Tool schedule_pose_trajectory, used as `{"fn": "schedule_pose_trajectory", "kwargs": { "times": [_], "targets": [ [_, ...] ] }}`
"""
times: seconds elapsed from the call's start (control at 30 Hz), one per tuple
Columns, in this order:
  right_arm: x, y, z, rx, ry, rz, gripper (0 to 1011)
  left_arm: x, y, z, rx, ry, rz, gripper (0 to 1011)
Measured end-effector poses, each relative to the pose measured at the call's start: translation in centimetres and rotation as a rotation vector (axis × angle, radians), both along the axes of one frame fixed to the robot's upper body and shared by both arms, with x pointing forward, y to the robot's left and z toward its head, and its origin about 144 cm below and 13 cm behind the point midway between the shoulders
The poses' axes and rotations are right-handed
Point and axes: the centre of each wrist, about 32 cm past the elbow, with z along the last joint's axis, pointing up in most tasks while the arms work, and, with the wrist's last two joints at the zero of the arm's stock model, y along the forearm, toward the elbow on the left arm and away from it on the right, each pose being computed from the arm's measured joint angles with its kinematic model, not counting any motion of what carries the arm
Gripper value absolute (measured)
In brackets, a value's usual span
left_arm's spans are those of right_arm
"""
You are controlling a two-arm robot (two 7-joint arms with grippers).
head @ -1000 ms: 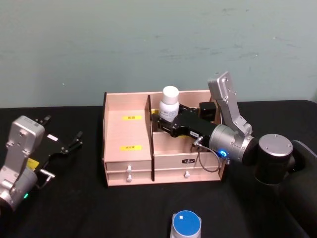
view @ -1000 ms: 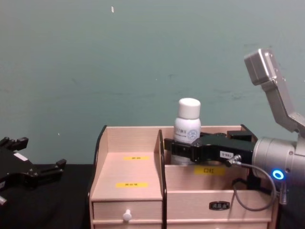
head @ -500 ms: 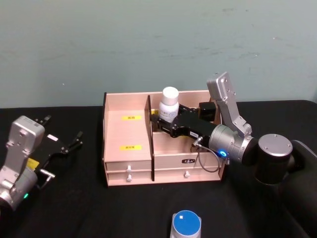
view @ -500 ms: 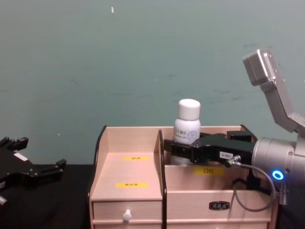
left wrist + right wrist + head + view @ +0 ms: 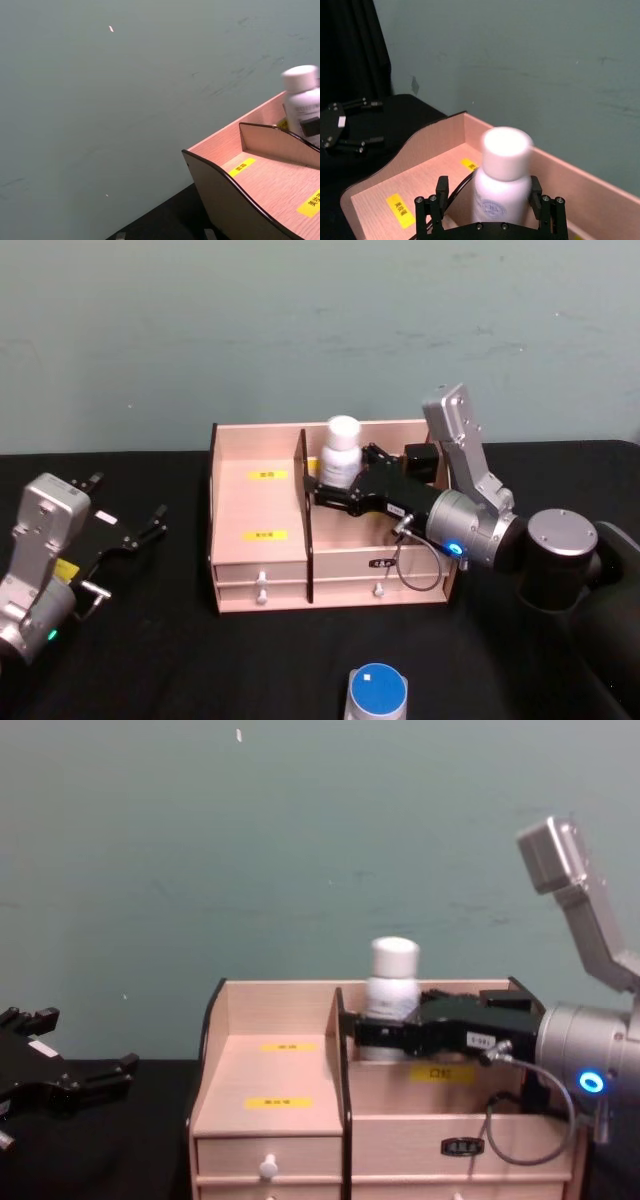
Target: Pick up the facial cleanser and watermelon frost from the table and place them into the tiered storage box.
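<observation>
Nearest me, at the front edge of the table point(image 5: 200, 660), a round blue-lidded jar point(image 5: 377, 692) stands on black cloth. Off to my left, my left gripper point(image 5: 130, 494) rests idle with fingers spread, well apart from the box. Farther back sits the tiered storage box point(image 5: 255, 560): pale wood, dark curved sides, yellow labels, white-knobbed drawers. Within its rear right compartment is the white bottle point(image 5: 340, 452), upright just beside the divider. My right gripper point(image 5: 489, 192) flanks it, fingers eased apart, a gap showing on one side. The bottle sits lower between them than half a second ago. It is a smooth cylinder with a rounded cap.
</observation>
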Motion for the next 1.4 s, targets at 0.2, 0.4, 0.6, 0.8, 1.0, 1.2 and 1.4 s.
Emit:
{"fn": "schedule_pose_trajectory", "kwargs": {
  "times": [0.2, 0.4, 0.6, 0.8, 1.0, 1.2, 1.4],
  "targets": [
    [-0.2, -0.2, 1.5, 0.006, -0.055, 0.004, 1002, 0.0, 0.0, 0.0, 0.0, 0.0, 0.0, 1010],
    [-0.3, -0.4, 2.7, -0.007, -0.101, 0.001, 1003, 0.0, 0.0, 0.0, 0.0, 0.0, 0.0, 1010],
    [-0.3, -0.7, 3.7, -0.027, -0.139, -0.011, 1003, 0.0, 0.0, 0.0, 0.0, 0.0, 0.0, 1010],
    [-0.6, -1.0, 4.7, -0.007, -0.165, -0.007, 1002, 0.0, 0.0, 0.0, 0.0, 0.0, 0.0, 1010],
    [-1.6, -1.7, 6.1, 0.02, -0.206, -0.001, 1003, 0.0, 0.0, 0.0, 0.0, 0.0, 0.0, 1010],
    [-3.5, -3.0, 6.8, 0.039, -0.226, 0.007, 1002, 0.0, 0.0, 0.0, 0.0, 0.0, 0.0, 1010],
    [-5.8, -4.4, 6.7, 0.054, -0.224, 0.012, 1003, 0.0, 0.0, 0.0, 0.0, 0.0, 0.0, 1010]
  ]
}}
